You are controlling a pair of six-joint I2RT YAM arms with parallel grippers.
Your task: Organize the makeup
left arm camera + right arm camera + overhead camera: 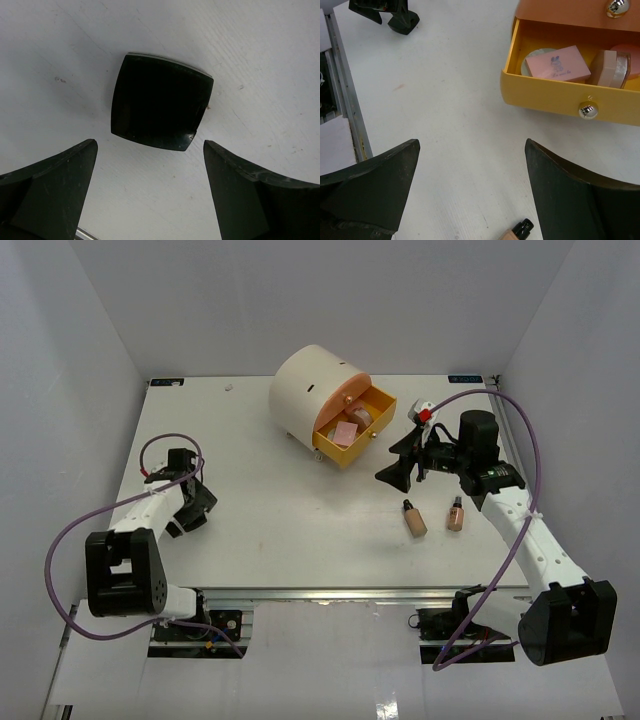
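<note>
Two tan bottles with black caps (414,518) (455,513) lie on the white table. My right gripper (398,462) hovers open just behind them, with one bottle's cap (522,229) at the bottom edge of the right wrist view between its fingers (375,190). Ahead of it, the open yellow drawer (545,97) holds a pink compact (555,62), a beige compact (607,67) and a pale round one (536,56). My left gripper (190,508) sits low at the table's left, open, with a black squarish piece of makeup (161,102) on the table just beyond its fingertips (50,190).
The big cream cylindrical box (310,388) stands at the back middle, its drawer (352,430) pulled out towards the right arm. A metal rail (345,100) runs along the table's near edge. Grey walls close in on three sides.
</note>
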